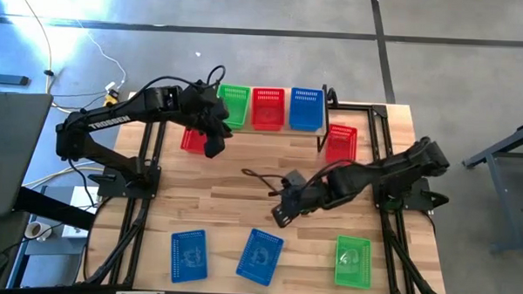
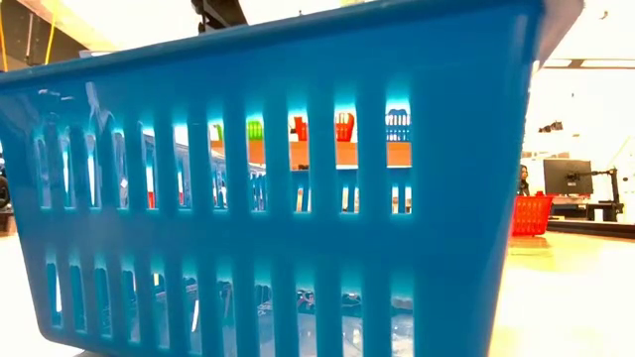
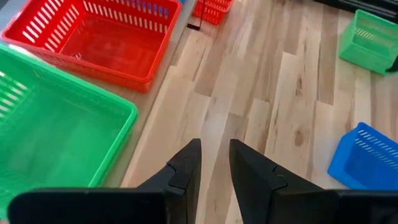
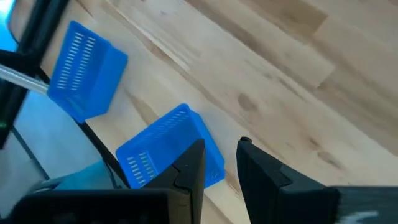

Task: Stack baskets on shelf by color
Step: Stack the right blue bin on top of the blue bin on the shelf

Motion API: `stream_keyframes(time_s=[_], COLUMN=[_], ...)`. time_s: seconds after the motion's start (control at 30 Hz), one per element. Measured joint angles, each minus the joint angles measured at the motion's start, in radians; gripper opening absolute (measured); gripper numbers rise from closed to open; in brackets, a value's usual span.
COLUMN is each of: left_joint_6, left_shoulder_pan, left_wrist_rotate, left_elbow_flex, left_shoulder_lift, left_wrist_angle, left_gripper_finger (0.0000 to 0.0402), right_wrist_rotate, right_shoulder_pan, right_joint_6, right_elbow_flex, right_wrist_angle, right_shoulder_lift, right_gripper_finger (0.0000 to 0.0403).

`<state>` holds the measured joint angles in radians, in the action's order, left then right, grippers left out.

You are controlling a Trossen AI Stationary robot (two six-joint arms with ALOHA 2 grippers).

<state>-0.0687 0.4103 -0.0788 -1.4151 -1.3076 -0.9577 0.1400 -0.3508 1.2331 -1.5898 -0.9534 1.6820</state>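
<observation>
The shelf [image 1: 284,129] at the far edge carries a green basket [image 1: 234,104], a red basket [image 1: 268,108] and a blue basket [image 1: 306,108] side by side. One red basket [image 1: 190,142] sits on the table under my left arm, and another red basket [image 1: 341,142] sits right of the shelf. Two blue baskets [image 1: 188,253] [image 1: 259,254] and a green basket [image 1: 353,261] stand along the near edge. My left gripper [image 1: 215,138] [image 3: 214,168] hovers open in front of the shelf's green basket [image 3: 56,130]. My right gripper [image 1: 281,216] [image 4: 221,165] hovers open over mid-table, above the middle blue basket [image 4: 168,149].
A dark cable [image 1: 256,175] loops in the air off my right wrist between the arms. Black frame rails [image 1: 147,187] [image 1: 386,195] run along both sides of the table. In the low view a blue basket [image 2: 298,198] right at the lens blocks nearly everything behind it.
</observation>
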Motion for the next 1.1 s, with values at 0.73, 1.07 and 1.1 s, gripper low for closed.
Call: stream_keyframes(time_s=[0.73, 1.07, 1.1], left_joint_6=[-0.033, -0.028, -0.026], left_shoulder_pan=[0.002, 0.002, 0.002], left_wrist_rotate=[0.004, 0.004, 0.004], left_elbow_flex=[0.000, 0.000, 0.000], left_shoulder_lift=[0.000, 0.000, 0.000], left_wrist_angle=[0.003, 0.004, 0.004], left_gripper_finger=[0.0075, 0.0075, 0.0075], right_wrist_rotate=[-0.160, -0.166, -0.166], right_shoulder_pan=[-0.127, -0.178, -0.180], right_joint_6=[0.375, 0.572, 0.601], right_elbow_flex=[0.001, 0.002, 0.002], right_wrist_angle=[0.086, 0.106, 0.106], right_shoulder_lift=[0.162, 0.217, 0.222], right_gripper_finger=[0.0079, 0.0079, 0.0079])
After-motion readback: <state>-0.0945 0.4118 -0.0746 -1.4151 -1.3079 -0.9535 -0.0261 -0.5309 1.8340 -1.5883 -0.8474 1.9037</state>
